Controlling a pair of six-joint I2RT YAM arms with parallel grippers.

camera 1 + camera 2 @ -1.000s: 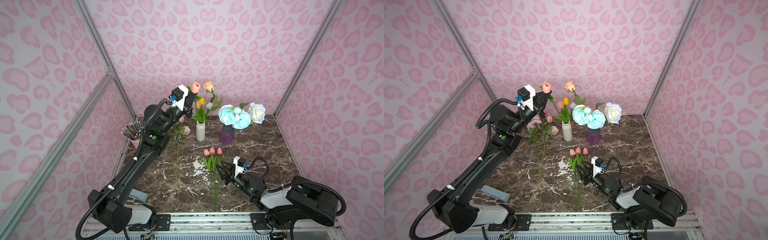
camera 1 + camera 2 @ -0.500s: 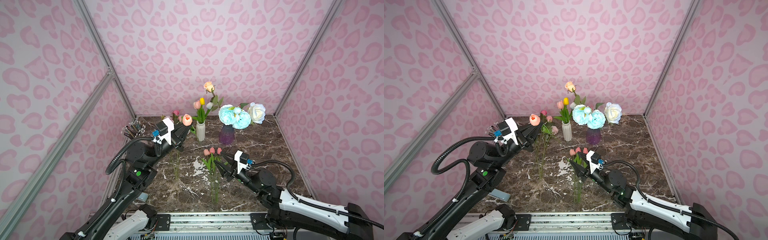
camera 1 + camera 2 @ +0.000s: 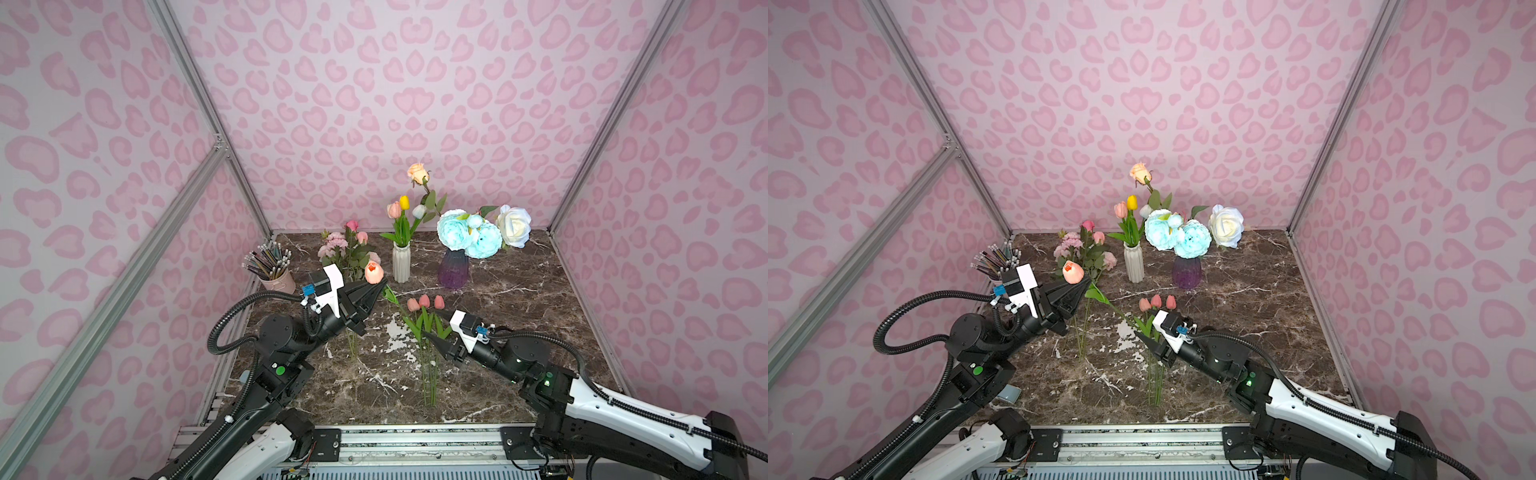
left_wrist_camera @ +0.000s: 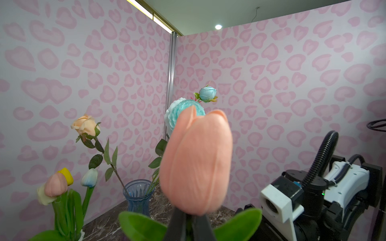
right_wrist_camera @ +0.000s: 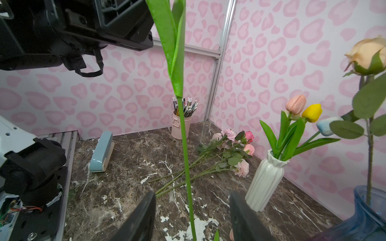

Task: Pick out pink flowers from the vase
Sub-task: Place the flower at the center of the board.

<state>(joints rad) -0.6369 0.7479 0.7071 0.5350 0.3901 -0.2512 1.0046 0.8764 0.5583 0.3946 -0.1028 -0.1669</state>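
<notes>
Aloft over the marble tabletop (image 3: 519, 291), a salmon-pink tulip (image 3: 373, 272) is held by the left gripper (image 3: 377, 288), its jaws pinched tight on the green stem just beneath the bloom. The left wrist view shows the salmon-pink tulip (image 4: 197, 162) filling the frame, with the dark fingers (image 4: 177, 225) closed at its base. The stem slants down and to the right toward the right gripper (image 3: 429, 336). That gripper's fingers (image 5: 142, 217) stand apart on either side of the stem without touching it and hold nothing.

Near them, three more pink tulips (image 3: 424, 301) lie on the marble, blooms to the far side and stems pointing near. Farther left, a loose heap of pink roses and peonies (image 3: 345, 249) lies flat on the tabletop. A pink cup of pencils (image 3: 277, 280) stands close by at the left wall.

At the far side a white ribbed vase (image 3: 401, 264) stands upright, holding a pink tulip (image 3: 394, 210), a yellow tulip (image 3: 404, 202) and a white tulip (image 3: 419, 211). Just right of it, a purple glass vase (image 3: 453, 270) carries light blue peonies (image 3: 465, 235), a white rose (image 3: 514, 226) and a tall peach rose (image 3: 417, 172). A pale blue stapler (image 5: 101, 152) rests near the tabletop's left edge.
</notes>
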